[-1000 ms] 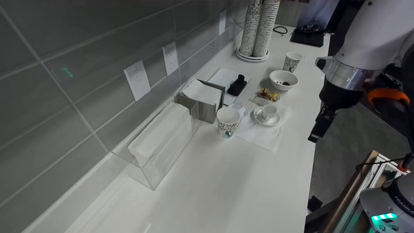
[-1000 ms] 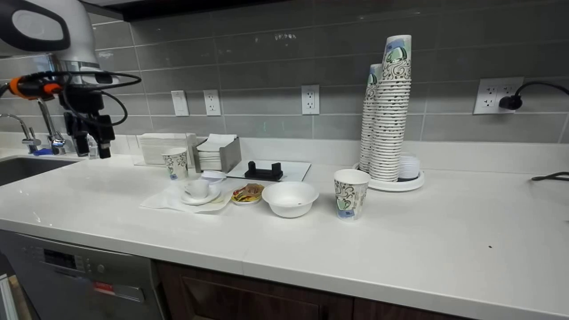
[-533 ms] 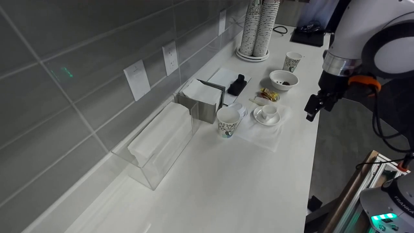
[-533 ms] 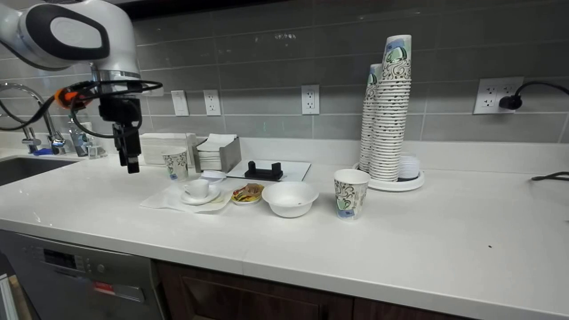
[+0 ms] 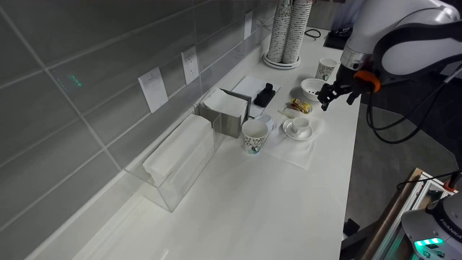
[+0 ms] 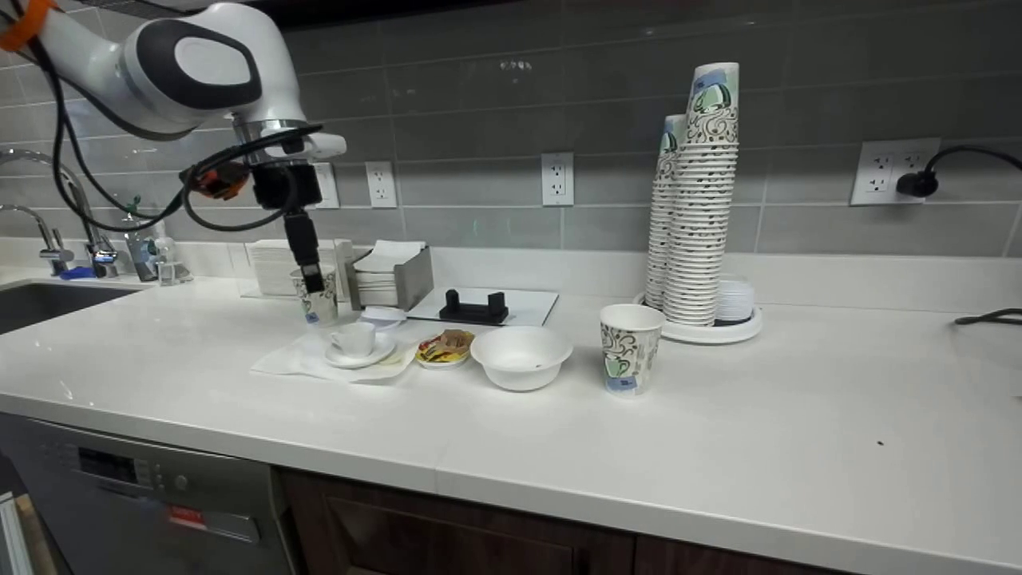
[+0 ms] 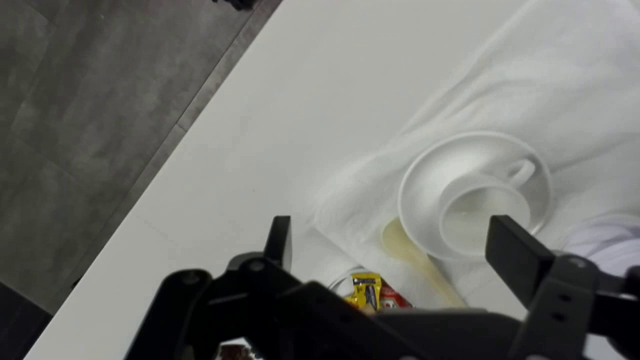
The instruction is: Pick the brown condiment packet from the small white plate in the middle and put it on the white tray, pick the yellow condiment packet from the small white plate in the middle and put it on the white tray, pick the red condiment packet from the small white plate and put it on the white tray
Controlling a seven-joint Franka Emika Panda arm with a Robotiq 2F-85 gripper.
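Gripper (image 7: 392, 240): fingers spread wide, nothing pinched, above the counter (image 6: 718, 447) and clear of the small white plate (image 6: 441, 366); the first pick likely comes next.
Small white plate: between the saucer (image 7: 430, 175) and the white bowl (image 6: 521, 367) in both exterior views.
Brown condiment packet (image 6: 457, 339): on that plate, seemingly on top of the heap.
Yellow condiment packet (image 7: 366, 287): on the plate against the red condiment packet (image 7: 392, 297); the gripper hides part of them in the wrist view.
Packet weight: likely next to nothing, easy to lift and just as easy to nudge away.
Packet skin: glossy on the yellow one, probably slick film; soft in the belly where filling sits, a bit stiffer along the flat ends.
Packet ends: the best hold, I judge, is across a flat end or raised edge of the brown one, squeezed gently; a hard pinch mid-body could burst it.
Plate rim: raised, so a fingertip coming in low may strike it and tip the dish; a steep descent looks wiser.
Heap: crowded, so one closing may catch two packets.
White tray: I cannot tell it for certain; the flat pale board (image 6: 531, 303) under the black holder (image 6: 473, 314) is my guess.
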